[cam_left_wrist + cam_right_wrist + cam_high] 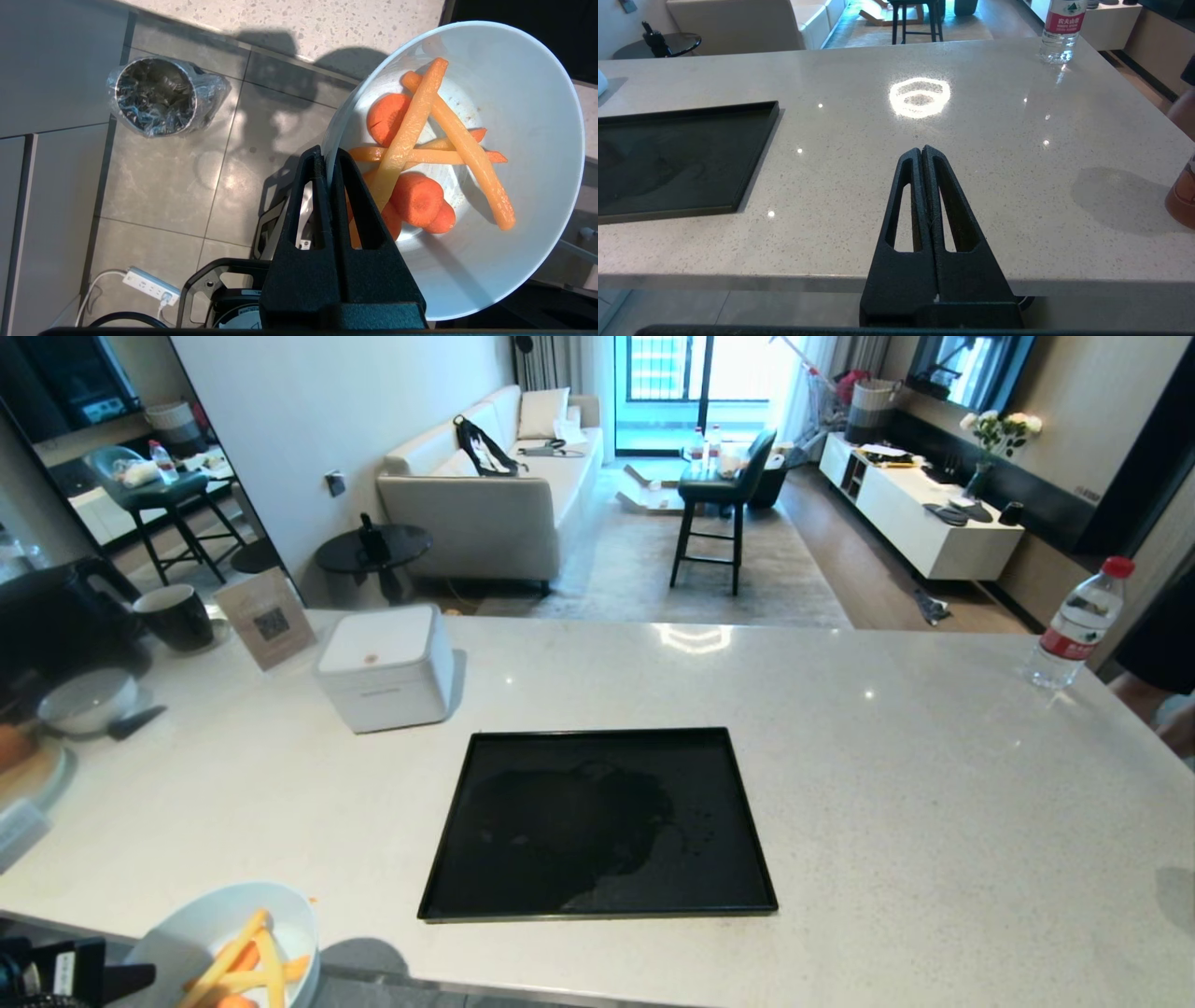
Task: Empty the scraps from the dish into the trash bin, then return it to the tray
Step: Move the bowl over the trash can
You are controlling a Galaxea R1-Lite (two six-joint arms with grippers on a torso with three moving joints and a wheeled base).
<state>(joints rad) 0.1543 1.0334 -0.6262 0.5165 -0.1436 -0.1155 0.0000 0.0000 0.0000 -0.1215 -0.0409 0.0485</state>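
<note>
Two left gripper (327, 158) jaws pinch the dish (523, 93) rim at centre frame, scraps (420, 158) inside; right gripper (923, 156) closed, empty

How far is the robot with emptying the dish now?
Done: the dish is off the tray, gripped at its rim by the left hand beyond the counter edge. In hand: the scraps are all in the dish, and the trash bin on the floor is off to one side, not underneath. Left: reach the bin, tip, return the dish. The right hand is shut and idle over the counter.
</note>
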